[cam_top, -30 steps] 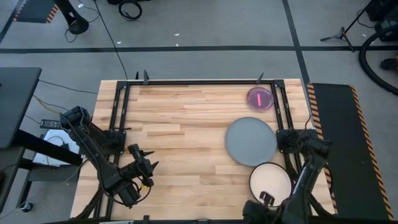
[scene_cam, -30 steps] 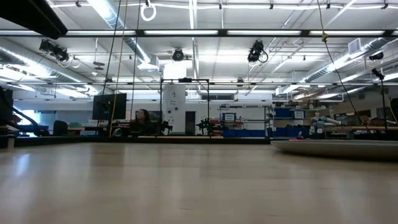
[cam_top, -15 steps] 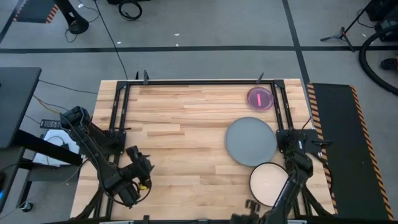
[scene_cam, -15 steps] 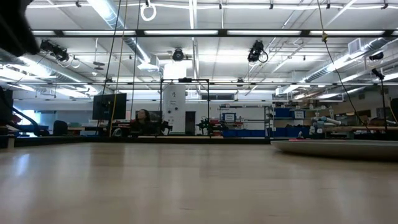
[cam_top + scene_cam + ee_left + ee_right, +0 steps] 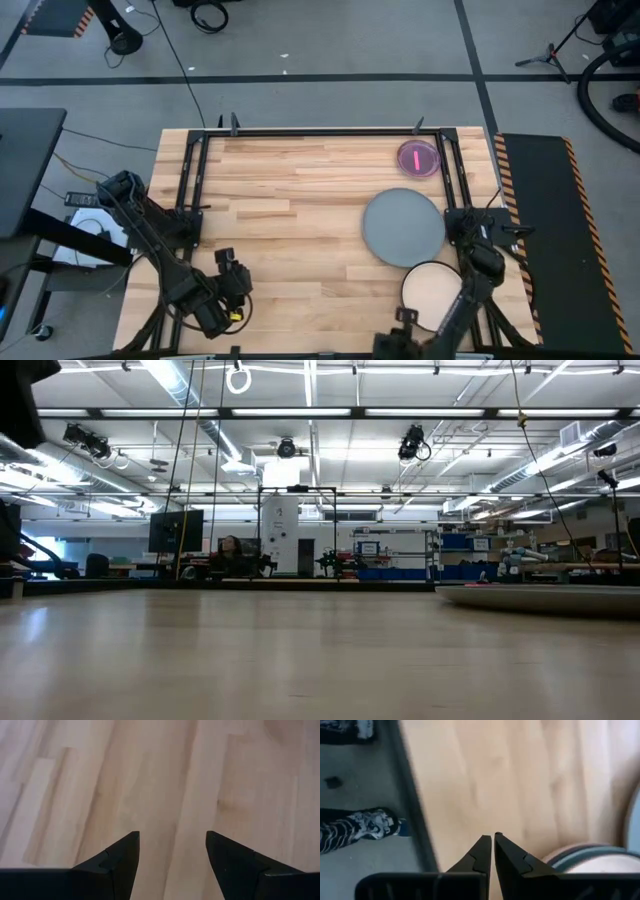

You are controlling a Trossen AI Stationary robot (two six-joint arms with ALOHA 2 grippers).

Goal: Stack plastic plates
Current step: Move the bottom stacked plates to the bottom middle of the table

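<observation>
Three plastic plates show on the right half of the table. A large grey plate (image 5: 403, 227) lies flat, and a small red-pink plate (image 5: 418, 158) lies at the far right. A cream plate (image 5: 434, 290) lies near the front edge, with a blue-grey rim (image 5: 585, 853) showing under it. My right gripper (image 5: 403, 318) (image 5: 493, 839) is shut, pointing down over bare wood just left of the cream plate. Over bare wood at the near left, my left gripper (image 5: 232, 268) (image 5: 172, 837) stands open with nothing between its fingers.
A black frame rail (image 5: 310, 131) runs along the table's far edge, with side rails at left and right. The low view shows the grey plate (image 5: 545, 598) at its right. Past the near table edge, a person's patterned shoe (image 5: 362, 827) stands on the floor.
My right gripper has gone down and toward the table's left along the near edge, away from the cream plate. My left gripper has turned on its wrist and shifted slightly toward the near edge. No plate has moved.
</observation>
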